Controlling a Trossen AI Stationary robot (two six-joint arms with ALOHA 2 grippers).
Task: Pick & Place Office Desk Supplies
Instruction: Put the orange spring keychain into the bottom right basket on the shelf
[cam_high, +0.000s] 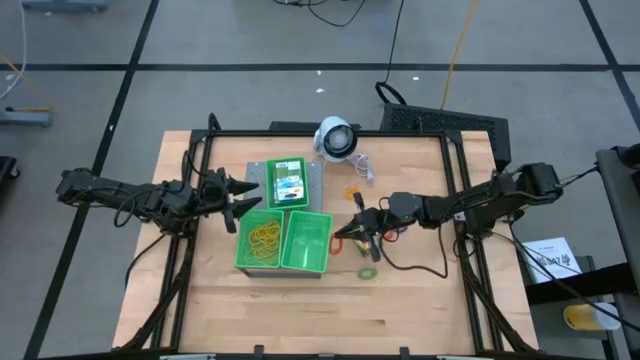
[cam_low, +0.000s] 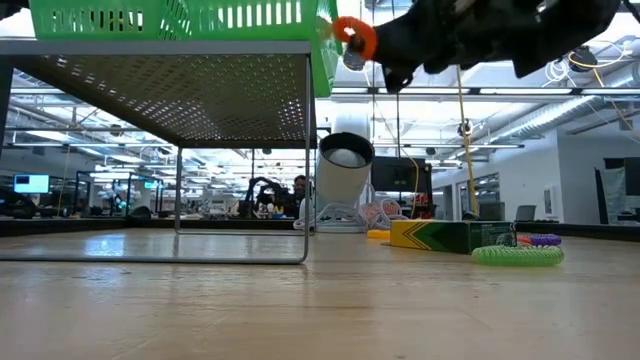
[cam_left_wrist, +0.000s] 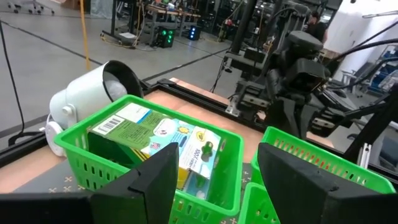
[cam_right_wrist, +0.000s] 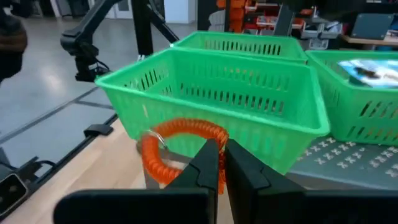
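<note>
I am pinching an orange coil band (cam_right_wrist: 180, 146) in my right fingers (cam_high: 343, 238) just beside the empty green tray (cam_high: 307, 243); my left fingers (cam_high: 240, 199) are hanging spread, holding nothing. Cardboard boxes (cam_high: 287, 182) and yellow bands (cam_high: 265, 236) are sitting binned; a green band (cam_high: 368, 272) is waiting on the wooden table (cam_high: 400, 300), an open workshop beyond.

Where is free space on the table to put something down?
The wooden table is bare along its near edge, below the green trays, and beside the left gripper. Crowded: between the trays and the right gripper, around the green coil.
</note>
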